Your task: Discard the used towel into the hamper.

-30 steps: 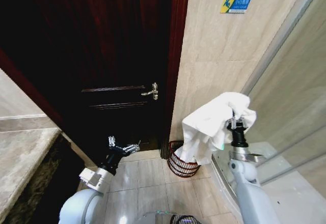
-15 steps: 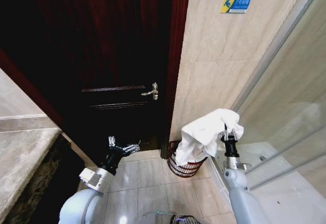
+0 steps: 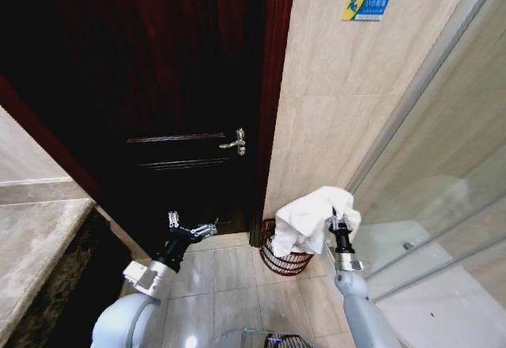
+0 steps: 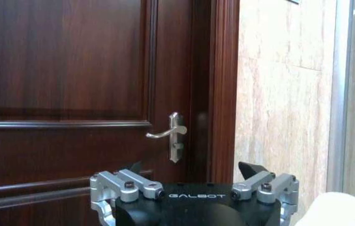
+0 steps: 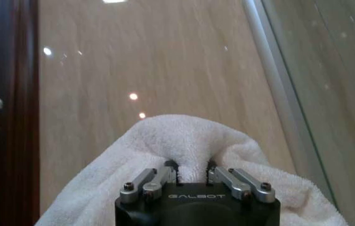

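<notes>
Left gripper (image 3: 192,227): nearest, low at the robot's left over the tiled floor (image 3: 229,277), fingers spread, holding nothing, facing the dark wooden door (image 3: 158,87).
Right gripper (image 3: 341,220): low at the robot's right, fingers pinched on a fold of the towel; in the right wrist view the cloth bulges between them.
Towel (image 3: 307,217): white, draped from the right gripper, its lower end hanging over the hamper's rim.
Hamper (image 3: 278,262): dark reddish wire basket on the floor, by the door frame and beige wall (image 3: 340,103).
Door handle (image 3: 236,141): metal lever, farther back.
</notes>
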`<state>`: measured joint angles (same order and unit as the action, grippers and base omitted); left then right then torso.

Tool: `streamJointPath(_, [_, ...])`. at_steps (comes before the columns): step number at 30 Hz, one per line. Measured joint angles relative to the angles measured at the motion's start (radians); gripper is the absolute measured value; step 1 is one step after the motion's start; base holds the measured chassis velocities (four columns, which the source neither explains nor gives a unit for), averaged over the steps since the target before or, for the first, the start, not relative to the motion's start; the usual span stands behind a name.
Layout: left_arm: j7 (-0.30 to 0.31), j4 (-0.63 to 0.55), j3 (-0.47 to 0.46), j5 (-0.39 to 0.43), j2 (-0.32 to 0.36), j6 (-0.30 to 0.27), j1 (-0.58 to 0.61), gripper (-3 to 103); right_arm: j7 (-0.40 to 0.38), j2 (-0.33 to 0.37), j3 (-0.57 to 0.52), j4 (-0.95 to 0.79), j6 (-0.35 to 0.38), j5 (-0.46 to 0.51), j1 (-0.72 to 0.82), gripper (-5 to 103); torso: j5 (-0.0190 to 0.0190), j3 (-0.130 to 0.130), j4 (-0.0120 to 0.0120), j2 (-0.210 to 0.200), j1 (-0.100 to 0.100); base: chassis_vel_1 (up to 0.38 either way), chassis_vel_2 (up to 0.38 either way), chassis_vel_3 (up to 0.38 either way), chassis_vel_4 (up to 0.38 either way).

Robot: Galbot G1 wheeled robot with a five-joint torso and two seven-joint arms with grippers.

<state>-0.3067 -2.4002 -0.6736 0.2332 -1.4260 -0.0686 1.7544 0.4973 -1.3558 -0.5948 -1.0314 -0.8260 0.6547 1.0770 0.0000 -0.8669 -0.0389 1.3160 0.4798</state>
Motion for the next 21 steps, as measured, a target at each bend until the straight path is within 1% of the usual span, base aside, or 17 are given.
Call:
streamJointPath(3, [0.000, 0.000, 0.000, 0.000, 0.000, 0.000, 0.000, 100, -0.004, 0.000, 0.015, 0.045, 0.003, 0.018, -0.013, 22, 0.0001, 0.000, 0.0001, 0.000, 0.000, 0.000, 0.000, 0.000, 0.000])
streamJointPath(4, [0.000, 0.000, 0.000, 0.000, 0.000, 0.000, 0.000, 100, -0.017, 0.000, 0.018, 0.052, 0.009, 0.017, -0.015, 22, 0.0000, 0.000, 0.0001, 0.000, 0.000, 0.000, 0.000, 0.000, 0.000])
streamJointPath(6, [0.000, 0.000, 0.000, 0.000, 0.000, 0.000, 0.000, 100, -0.038, 0.000, 0.019, 0.064, 0.015, 0.001, -0.018, 22, -0.0003, 0.000, 0.0002, 0.000, 0.000, 0.000, 0.000, 0.000, 0.000])
streamJointPath(10, [0.000, 0.000, 0.000, 0.000, 0.000, 0.000, 0.000, 100, -0.043, 0.000, 0.029, 0.074, 0.030, -0.037, -0.016, 22, -0.0002, 0.000, 0.0001, 0.000, 0.000, 0.000, 0.000, 0.000, 0.000])
streamJointPath(13, [0.000, 0.000, 0.000, 0.000, 0.000, 0.000, 0.000, 100, -0.038, -0.001, 0.037, 0.083, 0.051, -0.062, -0.009, 22, -0.0001, 0.000, 0.0001, 0.000, 0.000, 0.000, 0.000, 0.000, 0.000])
streamJointPath(15, [0.000, 0.000, 0.000, 0.000, 0.000, 0.000, 0.000, 100, -0.013, -0.008, 0.047, 0.102, 0.068, -0.075, -0.005, 22, 0.0002, 0.000, 0.0002, 0.000, 0.000, 0.000, 0.000, 0.000, 0.000])
streamJointPath(21, [0.000, 0.000, 0.000, 0.000, 0.000, 0.000, 0.000, 100, 0.005, -0.018, 0.055, 0.111, 0.081, -0.083, -0.003, 22, 0.0001, 0.000, 0.0001, 0.000, 0.000, 0.000, 0.000, 0.000, 0.000])
